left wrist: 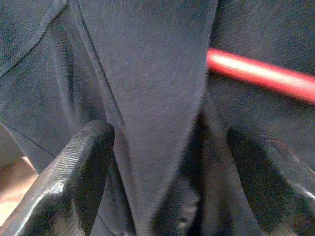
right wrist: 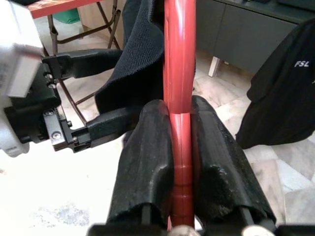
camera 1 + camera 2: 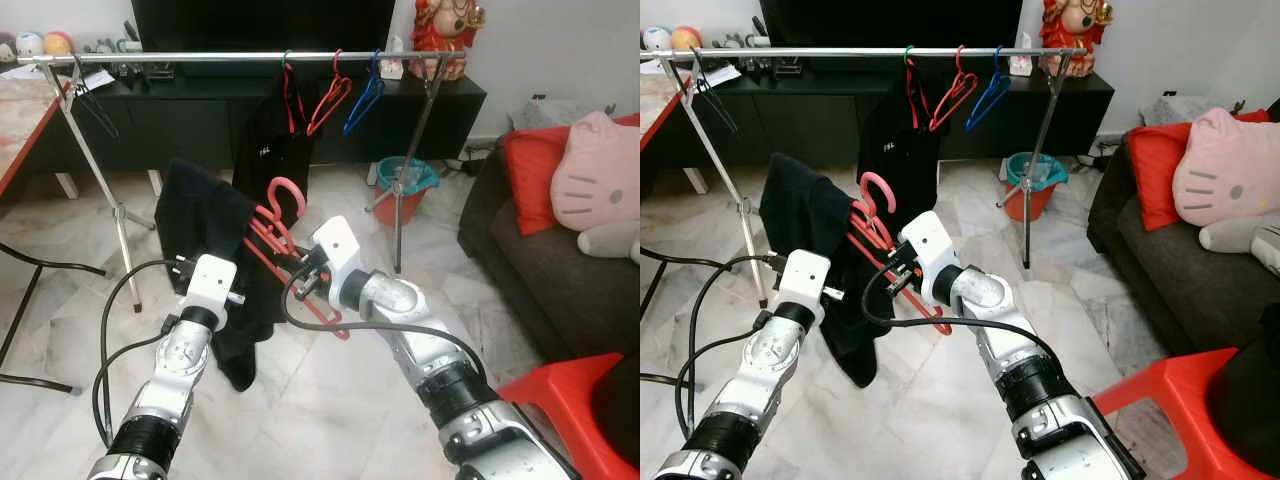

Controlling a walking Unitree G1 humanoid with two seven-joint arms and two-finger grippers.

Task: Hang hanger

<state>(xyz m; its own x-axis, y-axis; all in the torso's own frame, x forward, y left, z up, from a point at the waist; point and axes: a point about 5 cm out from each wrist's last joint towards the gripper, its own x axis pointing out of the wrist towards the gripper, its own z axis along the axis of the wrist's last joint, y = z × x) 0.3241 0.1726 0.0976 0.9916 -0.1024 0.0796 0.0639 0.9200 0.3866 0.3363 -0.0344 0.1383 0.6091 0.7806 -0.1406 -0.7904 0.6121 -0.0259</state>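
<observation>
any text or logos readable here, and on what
"FSL": white letters on the black shirt hanging from the rail. In the eye views the same mark is small but readable.
Papers on the table at far left: too blurred to read.
No text on the red hanger in the right pincer or on the black garment.

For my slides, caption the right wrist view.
Right gripper clamps the red hanger beside the black garment.

2 silver arms [image 3: 420, 350] with black joint bands, white boxy wrist housings [image 3: 207, 282], looping black cables [image 3: 115, 330]. Gripper fingers [image 2: 147, 162] black, padded, textured; small screws [image 2: 57, 135] on black bracket.
</observation>
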